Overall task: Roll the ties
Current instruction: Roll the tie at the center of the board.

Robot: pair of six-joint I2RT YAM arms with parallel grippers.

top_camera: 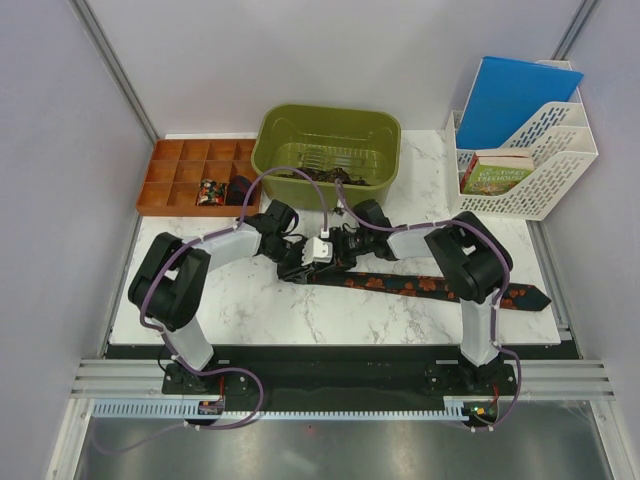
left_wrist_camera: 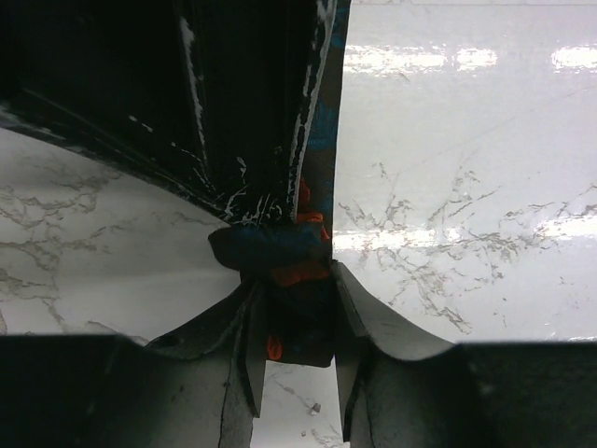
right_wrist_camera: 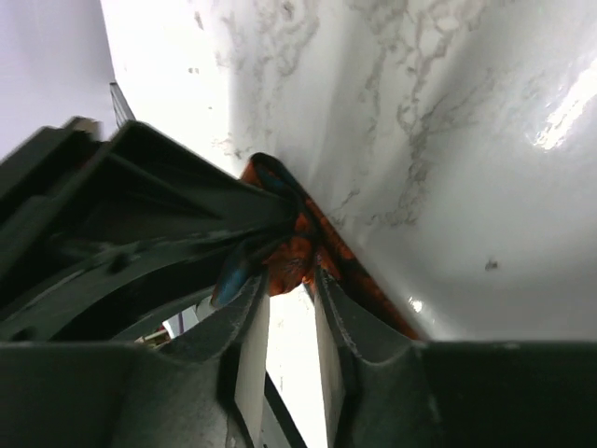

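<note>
A black tie (top_camera: 420,284) with orange-red blotches lies flat across the marble table, its pointed tip at the right. Its left end is curled into a small roll where both grippers meet. In the left wrist view my left gripper (left_wrist_camera: 297,287) is shut on that rolled end of the tie (left_wrist_camera: 280,250), the fabric pressed between both fingers. In the right wrist view my right gripper (right_wrist_camera: 289,280) stands open with a narrow gap, and the tie's fold (right_wrist_camera: 298,254) sits just at its fingertips. From above, the left gripper (top_camera: 298,262) and right gripper (top_camera: 335,250) almost touch.
An olive bin (top_camera: 390,130) with dark fabric inside stands behind the grippers. An orange compartment tray (top_camera: 190,165) at the back left holds small dark coils (top_camera: 212,190). A white file rack (top_camera: 545,170) with a blue folder (top_camera: 515,95) stands at the back right.
</note>
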